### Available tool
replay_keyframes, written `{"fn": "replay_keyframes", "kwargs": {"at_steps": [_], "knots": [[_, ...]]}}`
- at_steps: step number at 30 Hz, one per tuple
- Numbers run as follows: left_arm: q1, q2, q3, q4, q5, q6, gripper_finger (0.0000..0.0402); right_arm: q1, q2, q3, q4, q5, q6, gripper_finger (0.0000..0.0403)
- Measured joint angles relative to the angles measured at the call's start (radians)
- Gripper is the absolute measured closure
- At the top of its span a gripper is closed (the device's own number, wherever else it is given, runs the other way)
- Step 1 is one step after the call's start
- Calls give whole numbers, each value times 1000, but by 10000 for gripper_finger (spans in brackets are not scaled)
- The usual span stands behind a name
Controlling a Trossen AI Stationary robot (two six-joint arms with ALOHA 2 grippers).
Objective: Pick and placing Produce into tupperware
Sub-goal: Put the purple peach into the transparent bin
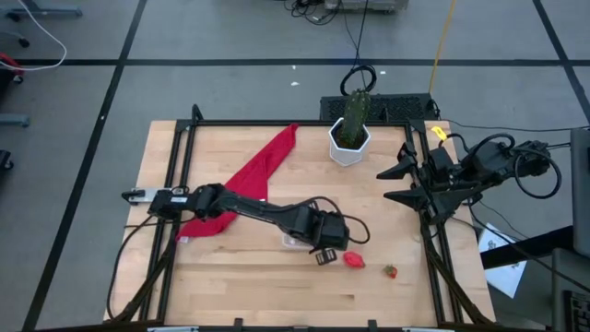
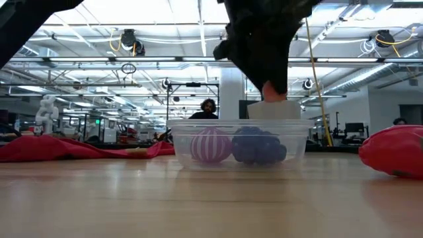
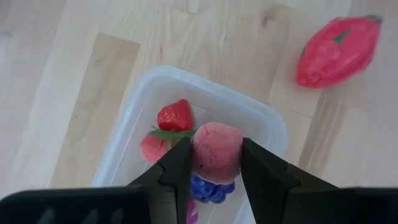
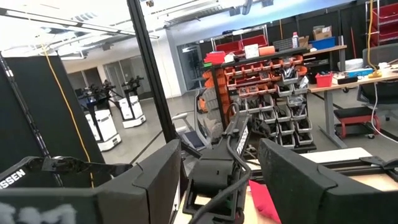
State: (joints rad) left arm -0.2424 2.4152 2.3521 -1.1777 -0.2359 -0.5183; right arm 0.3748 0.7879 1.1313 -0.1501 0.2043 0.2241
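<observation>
My left gripper hangs over the clear tupperware and is shut on a round pink piece of produce. In the tupperware lie a red strawberry, a small pink piece and purple grapes. The low view shows a pink striped ball and the grapes inside it. A larger red piece and a small red one rest on the table to the tupperware's right. My right gripper waits raised at the table's right side, open with nothing between its fingers. My left gripper pinches the round pink piece by its two opposite sides between its two fingers. The fingers come from above, slanting steeply down. The piece is lifted clear and hangs over the tupperware's open top.
A long red cloth lies across the table's left half, behind the arm. A white hexagonal pot with a green cactus stands at the far edge. A black frame runs around the table. A person shows far off in the room.
</observation>
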Motion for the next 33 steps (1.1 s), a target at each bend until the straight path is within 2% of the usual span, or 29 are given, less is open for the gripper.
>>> {"fn": "replay_keyframes", "kwargs": {"at_steps": [12,16,33], "knots": [[13,2,-114,41,-3,-45,282,0,16,0,4,-1,0,195],[21,0,-136,105,10,-35,282,0,24,0,4,-1,0,195],[32,1,-140,127,26,-26,281,0,30,0,3,-1,0,195]]}}
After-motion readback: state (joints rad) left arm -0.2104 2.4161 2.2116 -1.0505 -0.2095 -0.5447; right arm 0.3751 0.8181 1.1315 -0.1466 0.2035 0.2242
